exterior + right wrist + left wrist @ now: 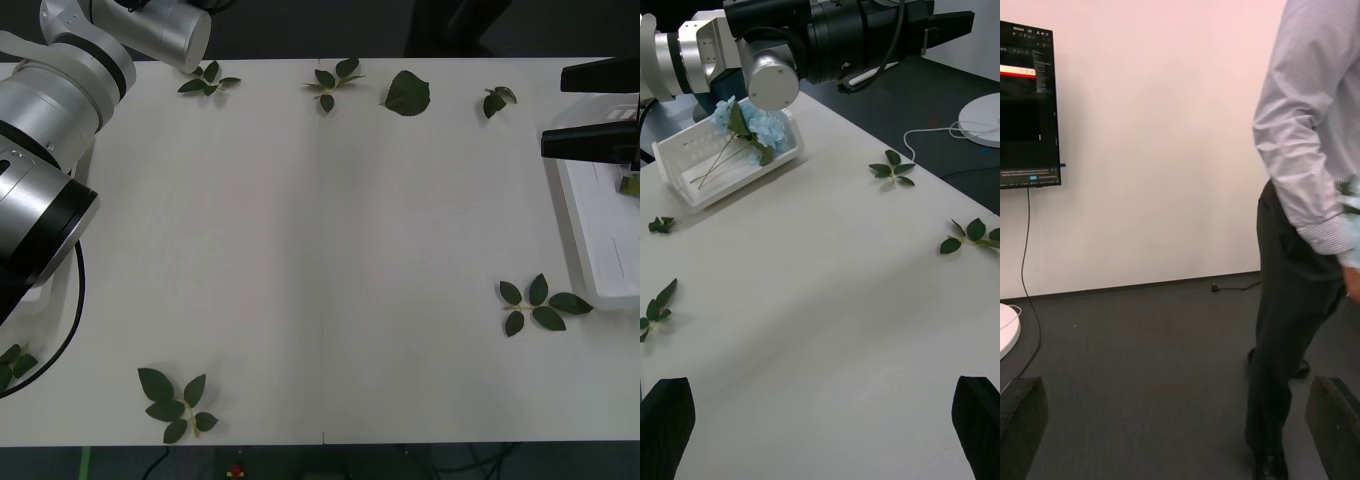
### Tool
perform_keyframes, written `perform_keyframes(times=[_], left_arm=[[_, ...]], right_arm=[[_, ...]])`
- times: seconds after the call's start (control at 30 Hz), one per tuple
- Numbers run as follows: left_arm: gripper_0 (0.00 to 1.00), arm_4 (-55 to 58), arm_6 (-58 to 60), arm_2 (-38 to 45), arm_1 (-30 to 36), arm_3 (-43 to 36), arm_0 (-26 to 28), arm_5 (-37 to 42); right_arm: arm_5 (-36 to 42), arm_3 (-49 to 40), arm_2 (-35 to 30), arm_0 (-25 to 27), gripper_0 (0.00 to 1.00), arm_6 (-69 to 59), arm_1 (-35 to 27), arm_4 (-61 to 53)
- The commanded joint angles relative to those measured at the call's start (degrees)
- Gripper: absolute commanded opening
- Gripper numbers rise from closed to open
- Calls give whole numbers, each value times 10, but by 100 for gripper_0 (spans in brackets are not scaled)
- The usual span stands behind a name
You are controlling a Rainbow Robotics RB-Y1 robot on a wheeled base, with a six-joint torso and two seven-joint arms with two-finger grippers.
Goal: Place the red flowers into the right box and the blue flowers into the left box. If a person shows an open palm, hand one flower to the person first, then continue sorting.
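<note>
Blue flowers [752, 124] lie in the left box [685, 187], blooms toward its far end, with the left arm [771, 82] hanging over them. My left gripper [1180, 427] is open and holds nothing. It points off the table at a standing person [1300, 150], and something pale blue [1351, 225] shows by that person's cuff at the view's edge. My right gripper [565, 110] is open and empty, above the far end of the right box [600, 250]. In the right wrist view the right gripper [820, 427] faces across the bare tabletop. The red flowers are out of view.
Loose green leaf sprigs lie scattered on the white table [320, 250]: several along the far edge [335, 80], one near the right box [540, 305], one at the front left [175, 405]. The bulky left arm [50, 150] covers the table's left side.
</note>
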Motion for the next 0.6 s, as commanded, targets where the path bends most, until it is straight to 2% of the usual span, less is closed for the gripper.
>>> perform_keyframes(times=[0.03,0.3,0.4,0.5,0.57,0.6], left_arm=[[100,-6,-39,-8,-9,-3,-43,-8],[100,-11,-37,-12,-16,-15,-24,-24],[100,-11,-35,-12,-4,-43,-25,2],[100,-1,-29,-1,11,-114,-24,88],[100,1,-26,31,22,-199,-24,208],[100,3,-27,54,28,-256,-24,296]], right_arm=[[3,-17,-17,5,100,14,-30,-8],[1,-18,-17,5,100,14,-30,-8],[1,-18,-17,5,100,14,-30,-10],[1,-18,-17,5,100,14,-30,-11],[1,-17,-17,6,100,14,-30,-13],[1,-18,-17,5,100,14,-30,-14]])
